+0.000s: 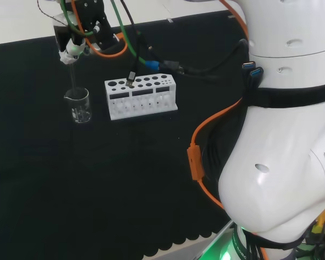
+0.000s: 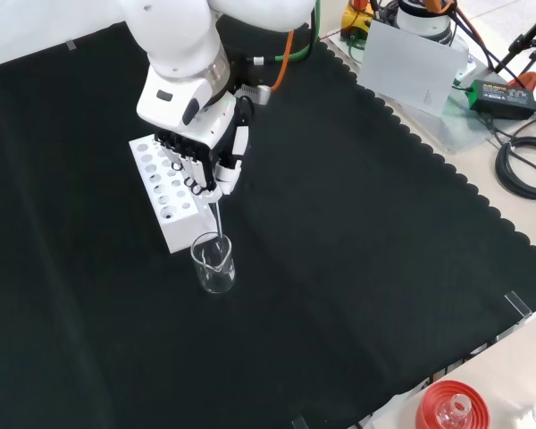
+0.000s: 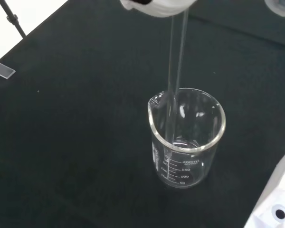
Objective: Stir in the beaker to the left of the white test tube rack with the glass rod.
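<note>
A clear glass beaker (image 1: 78, 105) (image 2: 213, 263) (image 3: 186, 137) stands upright on the black cloth, left of the white test tube rack (image 1: 141, 96) (image 2: 163, 193) in the head view. The hand (image 1: 71, 50) (image 2: 207, 161) hangs above the beaker, its fingers curled round the top of a glass rod (image 1: 73, 81) (image 2: 217, 221) (image 3: 175, 76). The rod points almost straight down, and its lower end sits inside the beaker near the spout side. In the wrist view a blurred white part of the hand (image 3: 154, 5) holds the rod's upper end.
Black cloth (image 1: 97, 179) covers the bench around the beaker. In the front view a red ribbed stand (image 2: 451, 407) with glassware lies at the near right edge, and cables and a power unit (image 2: 496, 89) lie off the cloth at the far right. The arm's white links (image 1: 281, 135) stand at the head view's right.
</note>
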Robot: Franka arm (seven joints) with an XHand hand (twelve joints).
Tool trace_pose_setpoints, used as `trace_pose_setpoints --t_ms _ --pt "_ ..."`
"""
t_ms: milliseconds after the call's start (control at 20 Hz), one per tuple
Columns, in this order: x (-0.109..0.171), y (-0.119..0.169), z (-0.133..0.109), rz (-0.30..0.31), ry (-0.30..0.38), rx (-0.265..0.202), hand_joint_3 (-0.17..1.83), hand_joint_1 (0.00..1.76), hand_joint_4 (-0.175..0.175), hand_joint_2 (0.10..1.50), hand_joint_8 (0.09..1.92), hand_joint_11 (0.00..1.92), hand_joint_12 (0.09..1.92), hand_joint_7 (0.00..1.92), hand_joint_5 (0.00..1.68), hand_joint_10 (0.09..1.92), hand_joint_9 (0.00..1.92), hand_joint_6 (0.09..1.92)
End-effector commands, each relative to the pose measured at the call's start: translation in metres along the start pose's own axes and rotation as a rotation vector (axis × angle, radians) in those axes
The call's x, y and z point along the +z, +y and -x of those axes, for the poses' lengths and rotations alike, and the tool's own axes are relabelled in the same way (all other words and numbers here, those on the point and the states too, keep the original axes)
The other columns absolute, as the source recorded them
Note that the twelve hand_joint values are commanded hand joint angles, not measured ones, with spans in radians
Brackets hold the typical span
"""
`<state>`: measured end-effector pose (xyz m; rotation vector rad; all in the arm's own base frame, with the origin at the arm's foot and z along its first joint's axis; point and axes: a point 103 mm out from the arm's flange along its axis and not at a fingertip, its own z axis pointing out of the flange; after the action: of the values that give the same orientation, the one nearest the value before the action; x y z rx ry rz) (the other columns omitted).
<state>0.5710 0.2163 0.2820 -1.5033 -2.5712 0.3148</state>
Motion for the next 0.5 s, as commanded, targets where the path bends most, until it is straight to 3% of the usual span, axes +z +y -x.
trace_pose_setpoints --t_ms 50,250,500 --pt "0.002 0.011 -0.002 0.000 -0.001 -0.008 -0.17 1.33 -0.175 1.03 0.24 1.57 0.71 1.55 1.41 0.27 1.78 0.09" --pt "-0.001 0.017 0.003 -0.008 0.003 -0.009 -0.17 1.33 -0.175 1.03 0.24 1.57 0.71 1.55 1.41 0.27 1.78 0.09" --pt "-0.002 0.027 0.033 -0.015 0.031 -0.009 -0.17 1.33 -0.175 1.03 0.24 1.57 0.71 1.55 1.41 0.27 1.78 0.09"
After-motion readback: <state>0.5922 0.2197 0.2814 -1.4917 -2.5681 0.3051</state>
